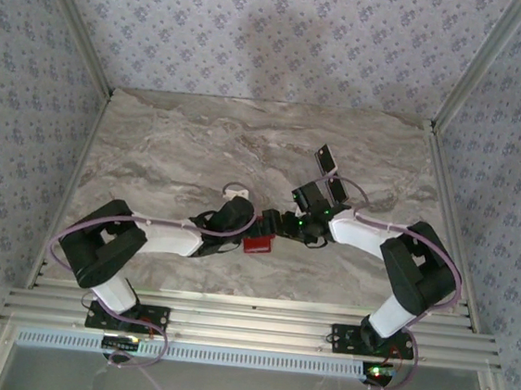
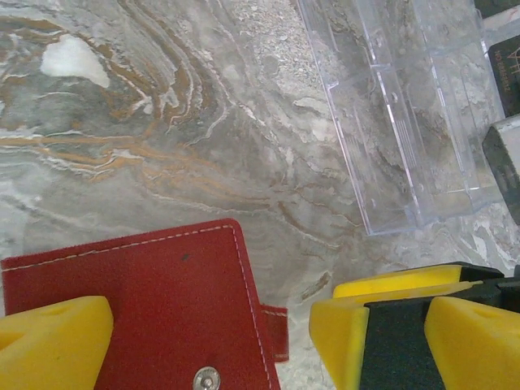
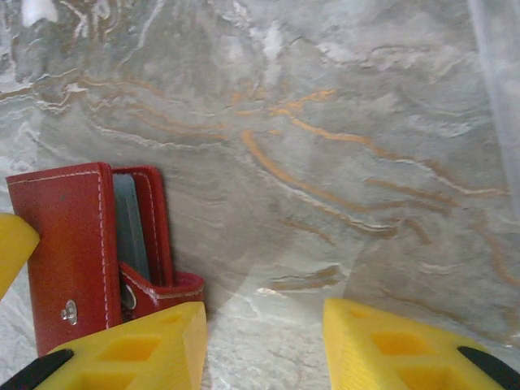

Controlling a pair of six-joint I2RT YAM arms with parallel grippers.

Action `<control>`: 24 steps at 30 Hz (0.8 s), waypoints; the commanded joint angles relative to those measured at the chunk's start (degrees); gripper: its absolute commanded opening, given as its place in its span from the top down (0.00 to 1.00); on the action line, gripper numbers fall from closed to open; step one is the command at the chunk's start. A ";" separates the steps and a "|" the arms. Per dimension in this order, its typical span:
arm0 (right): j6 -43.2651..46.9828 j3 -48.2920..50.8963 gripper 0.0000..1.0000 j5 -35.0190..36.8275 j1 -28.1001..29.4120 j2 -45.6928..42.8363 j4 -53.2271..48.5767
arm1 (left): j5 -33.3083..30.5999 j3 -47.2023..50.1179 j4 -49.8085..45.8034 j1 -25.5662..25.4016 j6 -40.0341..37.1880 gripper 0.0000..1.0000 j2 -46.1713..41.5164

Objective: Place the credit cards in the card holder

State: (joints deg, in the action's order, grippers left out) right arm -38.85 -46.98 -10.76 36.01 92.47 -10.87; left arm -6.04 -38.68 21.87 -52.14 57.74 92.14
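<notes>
Grey-beige marble-patterned table top [image 1: 201, 142], enclosed on three sides by walls papered in pale blue-grey with a small repeated floral motif: rear wall [image 1: 351, 46], left side wall [image 1: 15, 132] and right side wall [image 1: 513, 184]. The rear corners are marked by slanting aluminium profile posts, left [image 1: 75, 22] and right [image 1: 480, 60]. The near edge of the table is bordered by slotted aluminium rails [image 1: 246, 329]. Even, diffuse lighting is seen throughout, with a faint darker patch on the rear wall. At close range, orange-brown veins [image 3: 325, 132] and a white patch [image 2: 73, 58] are resolved in the marble pattern.
</notes>
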 commanded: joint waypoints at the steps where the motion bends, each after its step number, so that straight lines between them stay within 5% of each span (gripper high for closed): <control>1: -1.45 1.33 0.56 -1.76 0.88 -2.72 2.20 | 0.21 -0.49 -0.94 -0.28 -0.69 0.00 -5.10; 13: 0.00 -2.05 0.50 -3.02 0.99 -0.96 0.11 | -6.12 -3.03 -38.19 3.40 -12.79 0.00 -20.14; 24: 0.62 -5.06 0.50 -3.38 1.61 4.07 -0.20 | -0.78 2.20 -33.37 2.54 -16.05 0.00 -18.09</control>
State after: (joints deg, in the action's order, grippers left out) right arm -39.40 -50.43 -13.37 37.28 94.98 -9.61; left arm -8.10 -36.25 -12.01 -49.10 43.81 73.03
